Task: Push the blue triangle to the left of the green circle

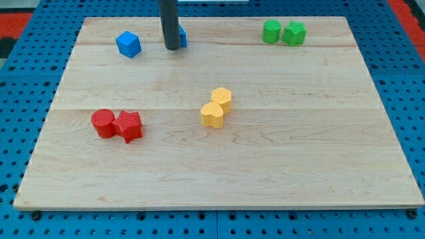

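Observation:
My tip [172, 47] rests on the board near the view's top, left of centre. A blue block [182, 36], mostly hidden behind the rod, touches the tip's right side; its shape cannot be made out. A blue cube [128, 44] lies to the tip's left. The green circle [271, 31] sits near the top right, with a green star-like block [294, 33] touching its right side.
A red circle [103, 123] and a red star [129, 126] touch at the lower left. Two yellow blocks [221, 98] [212, 115] touch near the centre. The wooden board [219, 172] lies on a blue pegboard.

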